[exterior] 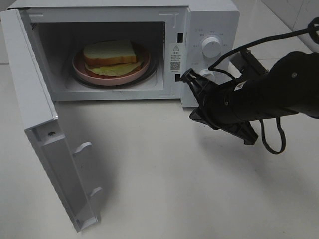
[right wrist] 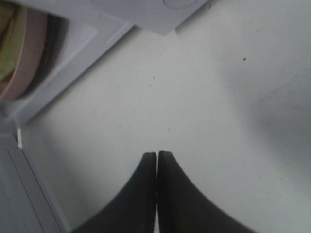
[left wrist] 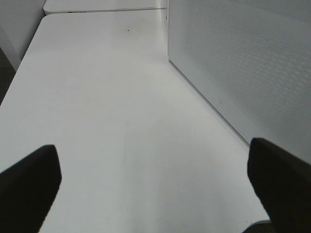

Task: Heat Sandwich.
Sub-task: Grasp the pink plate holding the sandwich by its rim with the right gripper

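Microwave white; door white with fine grey dot mesh. Sandwich: white bread, tan crust, yellow-green filling. Plate pink. Table plain off-white. Right gripper and left gripper black.
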`<action>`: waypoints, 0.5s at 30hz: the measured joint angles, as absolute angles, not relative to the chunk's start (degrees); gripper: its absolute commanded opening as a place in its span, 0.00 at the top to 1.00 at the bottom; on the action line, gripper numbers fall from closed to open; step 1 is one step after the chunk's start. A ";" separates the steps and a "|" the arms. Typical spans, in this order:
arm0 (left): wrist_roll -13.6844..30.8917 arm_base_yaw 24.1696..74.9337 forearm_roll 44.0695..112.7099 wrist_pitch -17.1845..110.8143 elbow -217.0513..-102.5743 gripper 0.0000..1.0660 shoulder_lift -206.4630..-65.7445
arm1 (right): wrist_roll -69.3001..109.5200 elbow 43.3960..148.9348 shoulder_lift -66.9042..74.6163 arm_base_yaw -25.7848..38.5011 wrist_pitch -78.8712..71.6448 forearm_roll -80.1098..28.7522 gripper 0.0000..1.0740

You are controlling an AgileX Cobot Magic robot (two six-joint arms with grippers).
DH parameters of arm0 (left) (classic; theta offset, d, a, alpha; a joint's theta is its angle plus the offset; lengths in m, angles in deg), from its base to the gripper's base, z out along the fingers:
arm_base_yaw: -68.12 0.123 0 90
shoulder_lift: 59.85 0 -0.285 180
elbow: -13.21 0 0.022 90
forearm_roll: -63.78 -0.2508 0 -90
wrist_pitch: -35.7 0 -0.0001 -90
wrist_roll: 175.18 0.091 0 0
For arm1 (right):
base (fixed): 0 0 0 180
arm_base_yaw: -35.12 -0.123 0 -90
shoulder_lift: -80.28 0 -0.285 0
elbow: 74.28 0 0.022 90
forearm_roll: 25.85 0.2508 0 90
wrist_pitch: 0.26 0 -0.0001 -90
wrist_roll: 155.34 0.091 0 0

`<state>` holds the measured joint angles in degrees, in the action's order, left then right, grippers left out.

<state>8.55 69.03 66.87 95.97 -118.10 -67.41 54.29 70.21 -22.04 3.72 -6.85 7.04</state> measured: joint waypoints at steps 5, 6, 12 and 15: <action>8.55 69.03 66.87 95.97 -118.10 0.05 -67.41 | 50.28 72.16 -20.09 3.72 3.12 -0.70 0.95; 8.55 69.03 66.87 95.97 -118.10 0.05 -67.41 | 48.67 73.59 -19.86 3.72 7.70 -3.96 0.95; 8.55 69.03 66.87 95.97 -118.10 0.05 -67.41 | 42.43 76.91 -19.86 3.72 18.53 -10.84 0.94; 8.55 69.03 66.87 95.97 -118.10 0.05 -67.41 | 38.24 78.12 -19.86 3.72 23.17 -13.19 0.93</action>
<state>8.55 69.03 66.87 95.97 -118.10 -67.41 38.24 78.12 -19.86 3.72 23.17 -13.19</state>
